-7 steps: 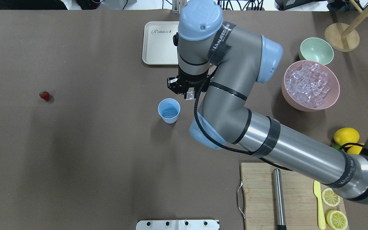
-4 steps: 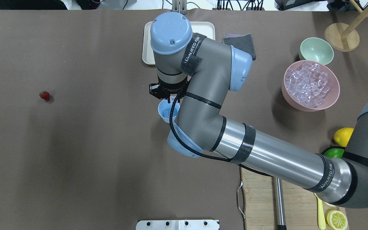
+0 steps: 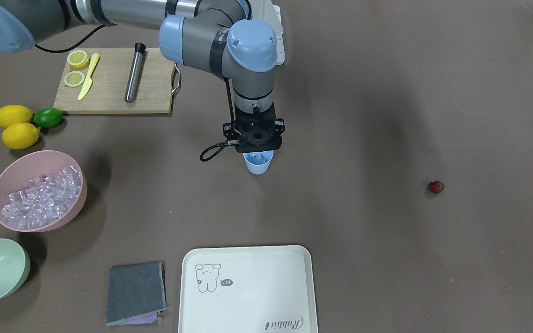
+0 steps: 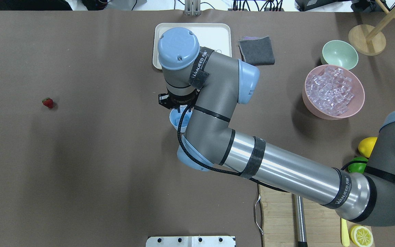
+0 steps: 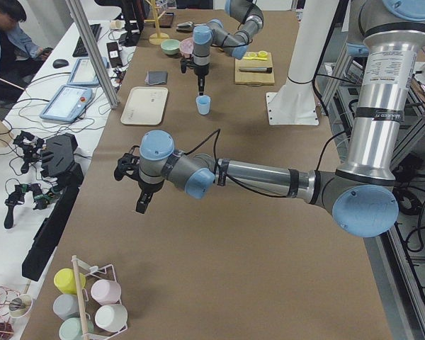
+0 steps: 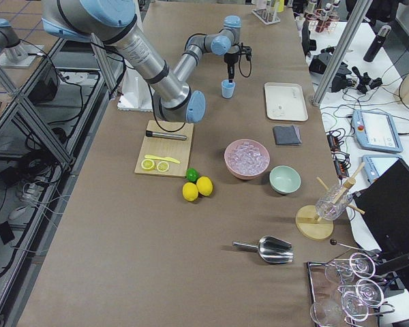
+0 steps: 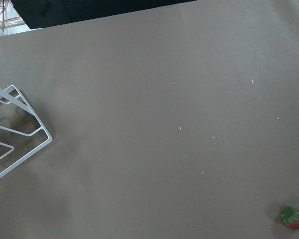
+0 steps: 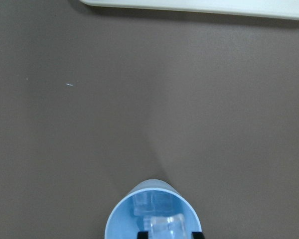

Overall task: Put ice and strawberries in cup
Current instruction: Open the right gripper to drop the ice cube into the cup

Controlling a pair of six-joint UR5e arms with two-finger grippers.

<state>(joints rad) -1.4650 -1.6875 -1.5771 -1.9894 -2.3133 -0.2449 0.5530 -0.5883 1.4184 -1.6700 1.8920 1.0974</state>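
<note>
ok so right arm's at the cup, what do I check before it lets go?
1. Right tool over the mouth of the light-blue cup: ok, the wrist view shows its tips inside the rim's outline.
2. Ice cube held between the tips: ok.
3. Cup upright: ok.
4. Room in the cup: ok, only a few loose cubes lie at the bottom.
5. Strawberry ready for later: ok, it lies alone, far off on the left arm's side.
6. Left tool open or shut: cannot tell, it shows only in a side view.
</note>
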